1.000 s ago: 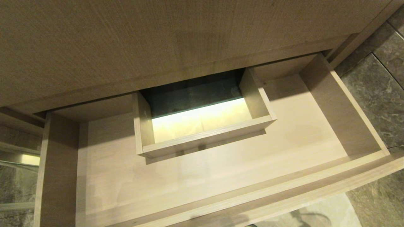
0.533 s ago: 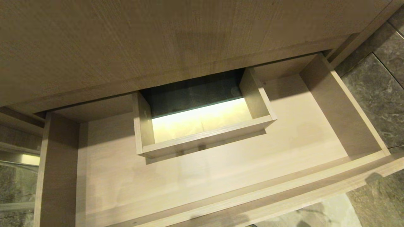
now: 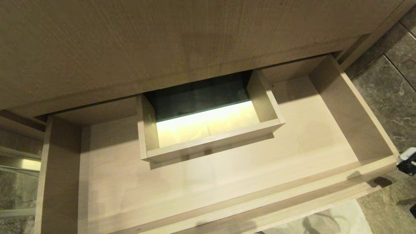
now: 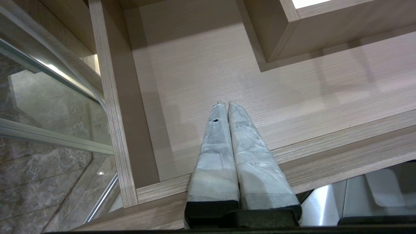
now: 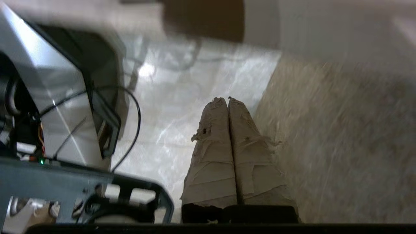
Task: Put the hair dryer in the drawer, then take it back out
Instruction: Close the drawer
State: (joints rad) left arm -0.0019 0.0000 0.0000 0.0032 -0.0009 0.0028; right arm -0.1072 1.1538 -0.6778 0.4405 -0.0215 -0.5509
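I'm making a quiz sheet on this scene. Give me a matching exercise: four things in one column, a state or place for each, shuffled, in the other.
Things:
1. drawer
2. boxed cut-out
3. left gripper
4. right gripper

States or places:
A. shut, above the pale floor
B. pulled open, nothing lying in it
C. shut, above the drawer's bottom
D. in the drawer's middle, lit from below

Pairs: 1-B, 2-D, 3-C, 4-A

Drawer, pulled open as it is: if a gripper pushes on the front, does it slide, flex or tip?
The drawer is boxed from flat wood-grain boards with squared walls, so it probably stays stiff. Its front is smooth and handleless, so a contact may slip sideways. It is wide; an off-centre push near the right corner might rack it rather than slide it straight.
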